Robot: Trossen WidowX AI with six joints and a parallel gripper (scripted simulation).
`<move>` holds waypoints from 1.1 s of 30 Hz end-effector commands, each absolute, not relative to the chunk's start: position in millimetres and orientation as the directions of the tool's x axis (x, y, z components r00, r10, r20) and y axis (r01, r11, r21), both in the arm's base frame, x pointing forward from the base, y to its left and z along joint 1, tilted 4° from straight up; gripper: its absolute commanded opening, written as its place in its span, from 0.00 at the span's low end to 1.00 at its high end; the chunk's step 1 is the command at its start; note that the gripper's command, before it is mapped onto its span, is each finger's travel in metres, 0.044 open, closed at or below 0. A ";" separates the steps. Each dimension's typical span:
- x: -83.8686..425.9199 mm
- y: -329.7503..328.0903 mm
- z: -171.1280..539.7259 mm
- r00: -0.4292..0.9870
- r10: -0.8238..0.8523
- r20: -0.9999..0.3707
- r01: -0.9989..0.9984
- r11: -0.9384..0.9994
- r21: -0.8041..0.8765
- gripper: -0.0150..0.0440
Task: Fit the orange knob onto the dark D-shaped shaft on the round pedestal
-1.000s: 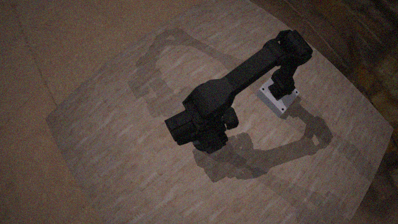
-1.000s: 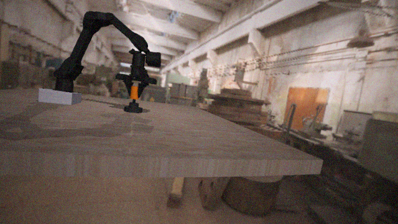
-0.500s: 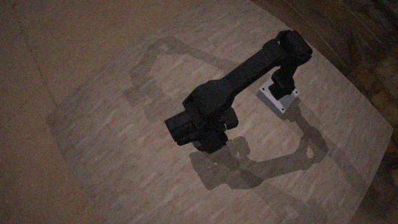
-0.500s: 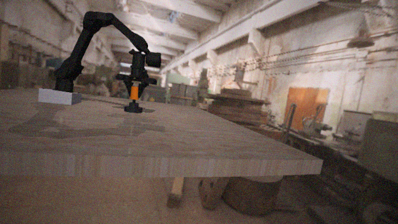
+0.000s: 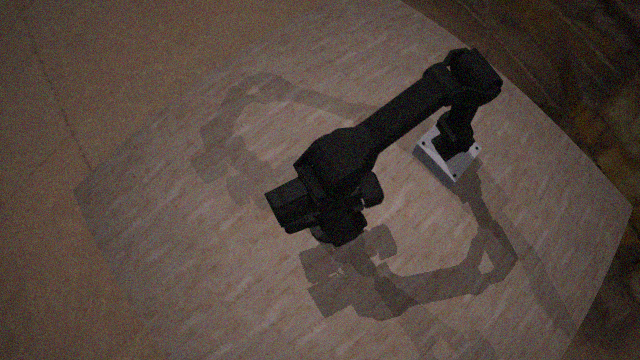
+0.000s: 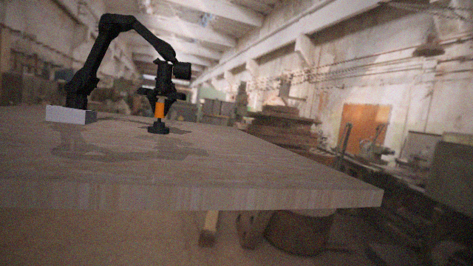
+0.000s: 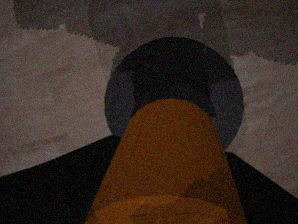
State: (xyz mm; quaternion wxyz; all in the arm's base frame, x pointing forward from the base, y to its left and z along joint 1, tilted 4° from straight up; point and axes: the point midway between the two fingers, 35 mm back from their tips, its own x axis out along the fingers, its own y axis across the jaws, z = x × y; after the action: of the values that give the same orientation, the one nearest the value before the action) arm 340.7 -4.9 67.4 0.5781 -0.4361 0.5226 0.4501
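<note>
The 1 hand point(image 6: 160, 110) point(image 7: 170, 155) points down, gripping the orange knob point(image 6: 159, 110) point(image 7: 167, 155).

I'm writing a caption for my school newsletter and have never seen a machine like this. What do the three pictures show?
One black robot arm stands on a pale block on a wooden table. The first picture looks down from above, the second from the side, the third from the arm's wrist. The gripper holds an orange knob above a round dark pedestal, whose short shaft shows below the knob.
</note>
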 end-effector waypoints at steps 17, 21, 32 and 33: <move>341.8 -4.5 66.3 0.052 0.066 -0.996 -0.999 0.000 -0.052 0.25; 341.9 -4.4 65.5 0.052 0.066 -0.996 -0.999 0.000 -0.052 0.25; 341.8 -4.5 65.7 0.052 0.066 -0.996 -0.999 0.000 -0.052 0.25; 341.8 -4.5 65.7 0.052 0.066 -0.996 -0.999 0.000 -0.052 0.25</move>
State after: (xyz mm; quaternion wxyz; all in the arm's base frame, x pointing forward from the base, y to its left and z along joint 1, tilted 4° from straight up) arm 341.3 -4.8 66.2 0.5298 -0.4944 0.4724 0.5018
